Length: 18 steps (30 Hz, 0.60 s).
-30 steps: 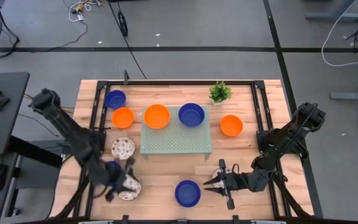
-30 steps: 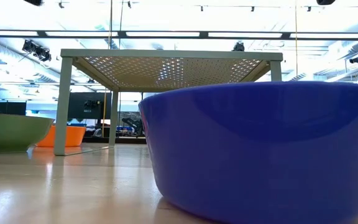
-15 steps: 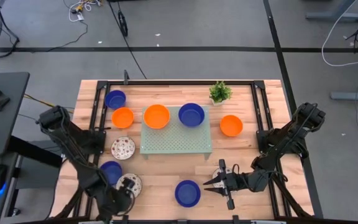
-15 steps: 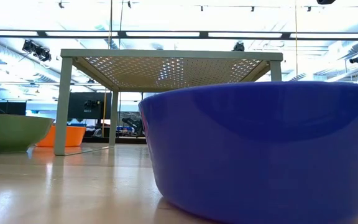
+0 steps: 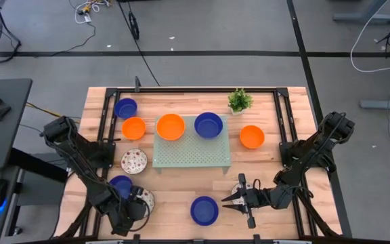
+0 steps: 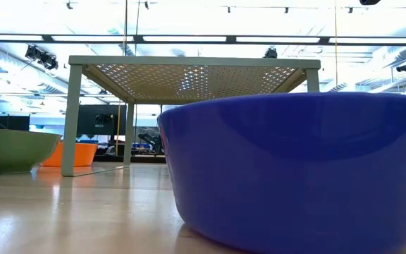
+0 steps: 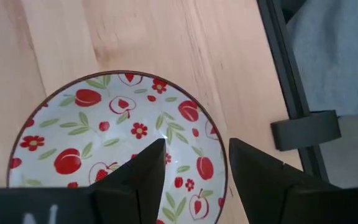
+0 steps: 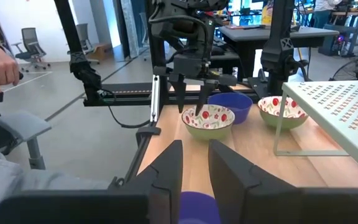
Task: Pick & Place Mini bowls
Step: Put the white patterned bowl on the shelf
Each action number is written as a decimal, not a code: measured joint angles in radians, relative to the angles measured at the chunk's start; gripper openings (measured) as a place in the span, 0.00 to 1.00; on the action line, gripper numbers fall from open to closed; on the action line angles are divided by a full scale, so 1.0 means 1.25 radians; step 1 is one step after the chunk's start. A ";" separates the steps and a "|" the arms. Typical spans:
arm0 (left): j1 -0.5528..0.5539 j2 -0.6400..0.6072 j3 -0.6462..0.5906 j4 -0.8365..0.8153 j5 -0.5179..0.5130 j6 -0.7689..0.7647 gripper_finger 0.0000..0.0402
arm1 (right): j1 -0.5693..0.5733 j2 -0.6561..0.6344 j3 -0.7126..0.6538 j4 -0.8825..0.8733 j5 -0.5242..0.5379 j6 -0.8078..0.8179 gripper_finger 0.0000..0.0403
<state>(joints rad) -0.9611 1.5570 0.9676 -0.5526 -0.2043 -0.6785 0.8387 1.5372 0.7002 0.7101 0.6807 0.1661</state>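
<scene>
Several mini bowls lie about the table. My left gripper (image 5: 138, 203) hangs open near the front left corner, pointing down over a white red-speckled bowl (image 7: 120, 146). One finger stands over the bowl's inside and the other over its rim (image 7: 224, 163). The right wrist view shows that gripper (image 8: 193, 111) at rim height of this bowl (image 8: 208, 121). A dark blue bowl (image 5: 121, 184) sits just beyond it. My right gripper (image 5: 229, 199) is only slightly open and level, beside another blue bowl (image 5: 204, 210) on its right side, with nothing between its fingers.
The pale green perforated tray (image 5: 193, 154) stands mid-table with an orange bowl (image 5: 170, 127) and a blue bowl (image 5: 208, 125) on top. Around it lie a speckled bowl (image 5: 134, 160), two orange bowls (image 5: 133, 127) (image 5: 252, 136) and a blue bowl (image 5: 125, 107). A small plant (image 5: 240, 100) stands at the far edge.
My left arm has swung toward the table's near edge and sunk. Its gripper has tipped to point down and rolled over the speckled bowl. This uncovered the blue bowl behind it. No bowl has moved.
</scene>
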 joint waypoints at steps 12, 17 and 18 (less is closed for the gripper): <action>0.042 0.053 -0.001 0.001 0.049 -0.083 0.45 | 0.000 0.000 0.000 -0.001 0.000 0.000 0.20; 0.049 0.053 -0.001 0.001 0.062 -0.083 0.45 | 0.000 0.000 0.000 -0.003 0.000 0.000 0.20; 0.049 0.053 -0.001 0.001 0.062 -0.083 0.45 | 0.000 0.000 0.000 -0.004 0.000 0.000 0.20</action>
<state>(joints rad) -0.8993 1.6234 0.9668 -0.5514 -0.1265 -0.7822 0.8387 1.5372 0.7002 0.7056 0.6807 0.1665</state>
